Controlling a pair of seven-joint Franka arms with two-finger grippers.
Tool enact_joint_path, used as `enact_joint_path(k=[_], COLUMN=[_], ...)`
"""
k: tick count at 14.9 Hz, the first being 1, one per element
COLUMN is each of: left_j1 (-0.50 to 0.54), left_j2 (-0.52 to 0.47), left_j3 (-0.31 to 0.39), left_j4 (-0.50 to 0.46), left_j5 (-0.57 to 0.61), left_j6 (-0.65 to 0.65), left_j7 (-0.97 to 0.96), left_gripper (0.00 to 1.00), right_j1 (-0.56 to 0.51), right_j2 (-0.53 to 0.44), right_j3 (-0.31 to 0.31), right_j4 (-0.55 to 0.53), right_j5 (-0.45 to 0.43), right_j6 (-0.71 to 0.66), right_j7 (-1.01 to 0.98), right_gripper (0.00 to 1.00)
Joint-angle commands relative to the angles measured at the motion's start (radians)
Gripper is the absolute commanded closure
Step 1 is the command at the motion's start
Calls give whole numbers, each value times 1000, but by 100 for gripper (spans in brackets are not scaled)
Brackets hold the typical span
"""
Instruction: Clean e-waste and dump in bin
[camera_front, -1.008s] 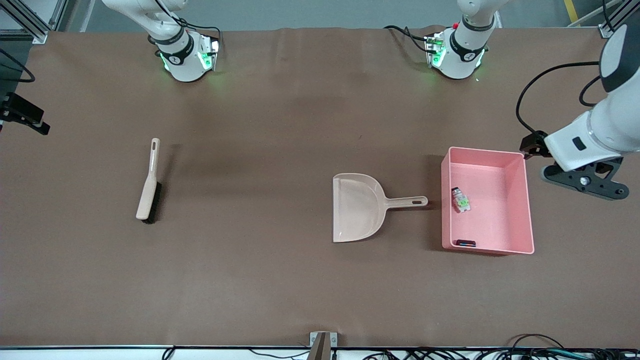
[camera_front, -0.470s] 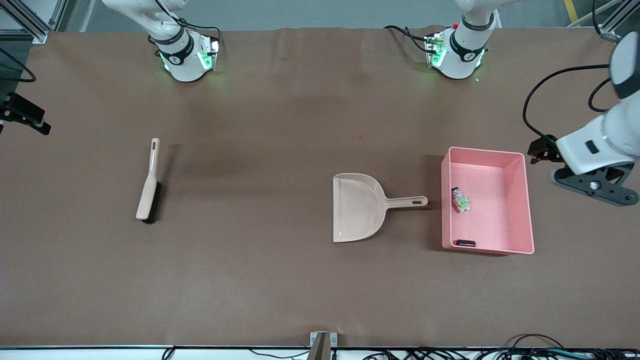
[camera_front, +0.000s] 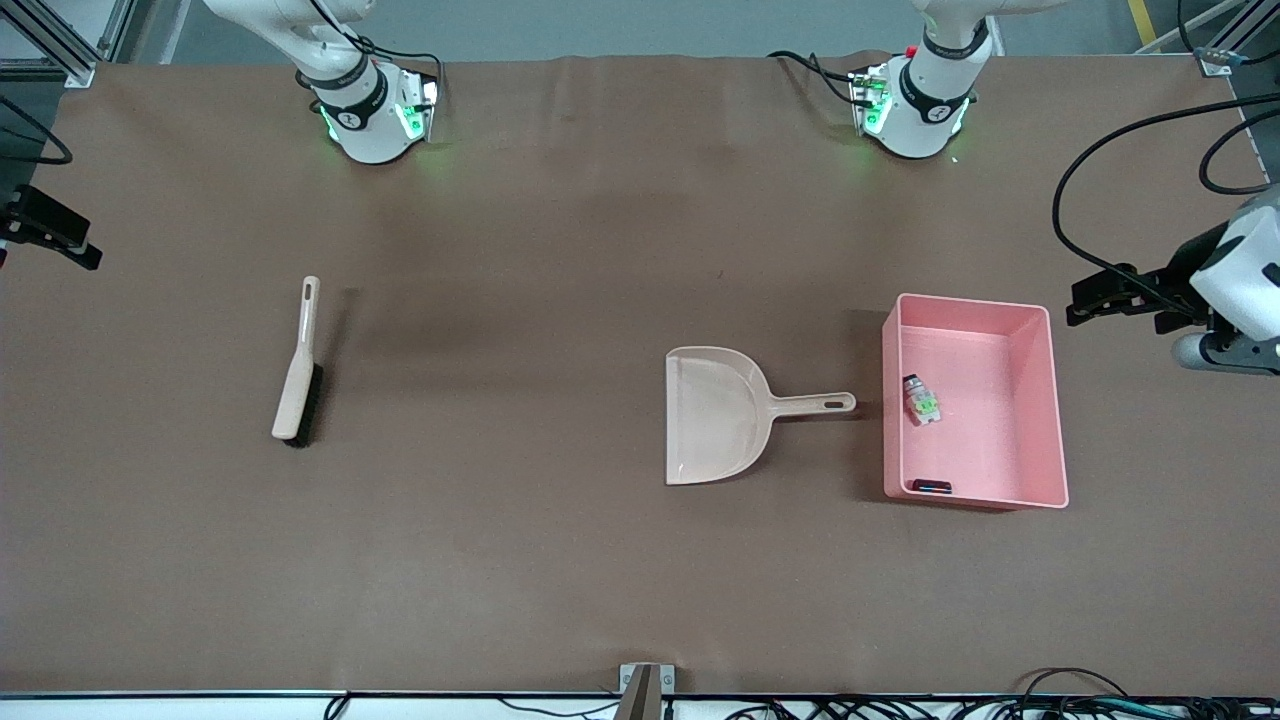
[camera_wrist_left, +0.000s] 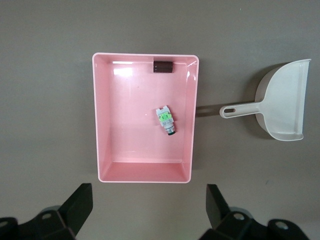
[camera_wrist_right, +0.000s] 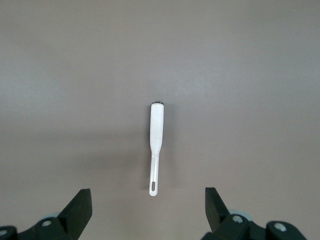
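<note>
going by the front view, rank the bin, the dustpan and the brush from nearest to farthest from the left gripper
From the left gripper, open at the left arm's end of the table:
1. Pink bin, beside it.
2. Dustpan, mid-table, handle pointing at the bin.
3. Brush, toward the right arm's end.

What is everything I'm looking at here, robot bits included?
Table: one, brown.
Bin: one, pink, toward the left arm's end.
E-waste: two pieces in the bin, a white-grey part with a green patch and a dark block nearer the front camera.
Dustpan: one, beige, beside the bin, handle toward it.
Brush: one, beige with dark bristles, toward the right arm's end.
Left gripper: open, holding nothing, high above the table beside the bin.
Right gripper: open, holding nothing, high over the brush.
</note>
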Motion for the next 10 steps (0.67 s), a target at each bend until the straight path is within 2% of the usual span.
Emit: enact_joint_path(k=[1,10], left_j1=[-20,11], left_j2=[-52,-78], left_j3=[23,10], left_j4=[-70,-64], left_j5=[8,25], left_j6=[38,-12], left_j7=[-17,-10], left_gripper=[0,0], right_j1=[-1,-1], right_j2=[-26,-26], right_j3=[7,7], right_j4=[-25,-25], right_j5=[-17,-17], right_j6=[7,7], right_j7=[-8,-9], right_gripper=[0,0])
